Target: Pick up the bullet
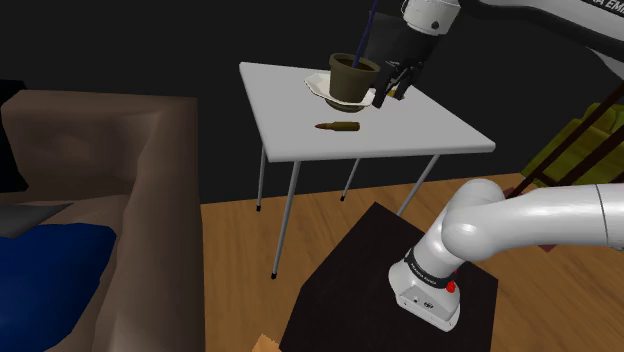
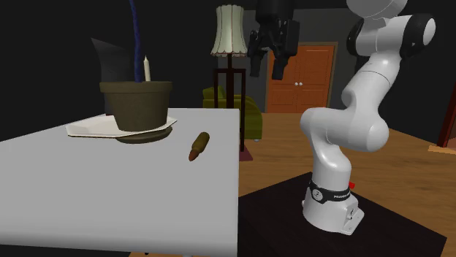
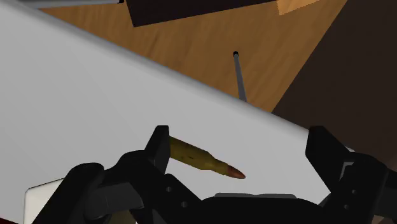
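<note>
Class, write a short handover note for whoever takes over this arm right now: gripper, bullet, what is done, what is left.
Gripper: the black two-finger gripper hangs in the air, higher than the table top, jaws open, holding nothing.
Bullet: the brass-coloured bullet with a reddish tip lies flat on the white thin-legged table, beside the olive-brown plant pot.
Done: nothing grasped yet.
Left: descend over the bullet, close, lift.

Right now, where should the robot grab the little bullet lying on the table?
Grab the bullet around its middle, coming straight down from above. It lies flat on its side on the white table, long and thin, so the open gripper should close across its narrow width, probably clear of the pot.
</note>
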`<state>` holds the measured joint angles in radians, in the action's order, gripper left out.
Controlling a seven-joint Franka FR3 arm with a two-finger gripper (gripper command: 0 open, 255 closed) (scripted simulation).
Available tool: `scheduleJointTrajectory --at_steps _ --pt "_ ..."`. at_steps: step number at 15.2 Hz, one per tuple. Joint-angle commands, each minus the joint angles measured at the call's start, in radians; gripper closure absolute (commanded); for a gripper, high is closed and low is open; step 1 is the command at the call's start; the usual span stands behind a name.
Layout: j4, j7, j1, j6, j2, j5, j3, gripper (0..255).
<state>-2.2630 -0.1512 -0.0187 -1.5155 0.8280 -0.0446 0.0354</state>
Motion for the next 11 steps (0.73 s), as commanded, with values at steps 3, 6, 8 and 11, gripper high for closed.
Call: scheduleJointTrajectory --at_steps 3,6,8,11 --pt "-0.018 0.146 0.036 -0.046 -0.036 -0.032 -0.060 0" --pt "-0.027 0.361 0.091 -0.114 -0.107 -0.075 -0.146 0" --pt "-0.022 0.503 0.128 -0.158 -0.165 -0.097 -0.200 0" --pt "-0.003 0.715 0.184 -0.222 -0.262 -0.117 -0.274 0"
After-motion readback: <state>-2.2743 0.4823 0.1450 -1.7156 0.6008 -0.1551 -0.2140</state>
